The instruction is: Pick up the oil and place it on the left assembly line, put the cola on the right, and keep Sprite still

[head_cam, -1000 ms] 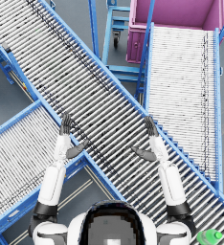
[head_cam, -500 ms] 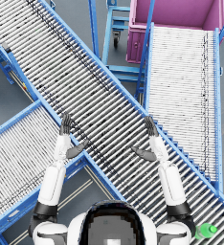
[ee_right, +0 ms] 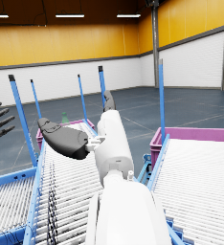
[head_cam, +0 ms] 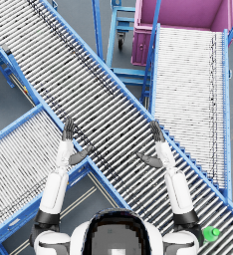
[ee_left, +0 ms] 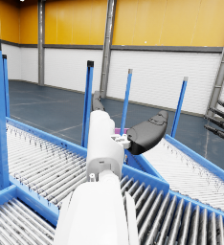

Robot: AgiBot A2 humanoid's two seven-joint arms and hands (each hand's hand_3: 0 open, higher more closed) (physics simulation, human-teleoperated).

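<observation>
Creeping up the middle conveyor (head_cam: 108, 109), that green bottle (head_cam: 211, 232) by my right elbow is all that has shifted; both arms sit as before. Fingers are apart on the left hand (head_cam: 71, 144) and right hand (head_cam: 156, 147), holding nothing. Green suggests Sprite, so I let it ride. Oil and cola aren't in view; I'd keep the 2 hands poised until one arrives.

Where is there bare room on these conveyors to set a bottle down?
The middle conveyor is bare between left hand and right hand and beyond. The left conveyor and right conveyor, ending at the pink bin, are bare too. Only crowding: a green bottle by the right arm.
</observation>
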